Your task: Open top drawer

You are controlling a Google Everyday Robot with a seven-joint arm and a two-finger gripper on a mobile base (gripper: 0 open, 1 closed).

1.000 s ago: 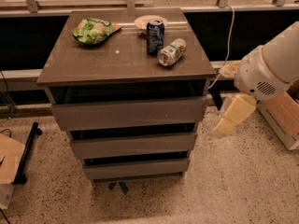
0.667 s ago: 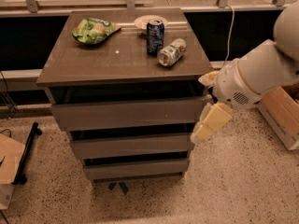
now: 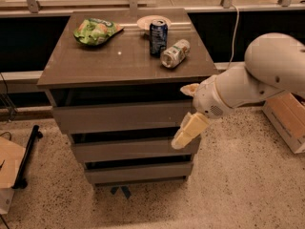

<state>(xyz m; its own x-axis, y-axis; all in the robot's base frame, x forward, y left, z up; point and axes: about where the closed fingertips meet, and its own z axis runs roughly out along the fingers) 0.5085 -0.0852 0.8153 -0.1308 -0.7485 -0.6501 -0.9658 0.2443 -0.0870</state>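
The top drawer point(image 3: 119, 117) is the widest-looking grey-brown flat front, just under the cabinet top point(image 3: 95, 66), with a dark gap above it. Its front stands in line with the two lower drawer fronts. My gripper point(image 3: 187, 128) is cream-coloured and hangs down from the white arm point(image 3: 267, 75), which comes in from the right. It lies over the right end of the top drawer's front, reaching down past the gap above the middle drawer point(image 3: 128, 149). I cannot tell whether it touches the panel.
On the cabinet top lie a green snack bag point(image 3: 95, 31), an upright blue can point(image 3: 158, 36), a tipped bottle point(image 3: 175, 53) and a small plate point(image 3: 151, 21). The bottom drawer point(image 3: 138, 172) sits below. A cardboard box point(image 3: 288, 120) stands on the floor at right, another box point(image 3: 9, 168) at left.
The arm has swung left from beside the cabinet. The gripper has moved from right of the drawers to in front of the top drawer's right end.
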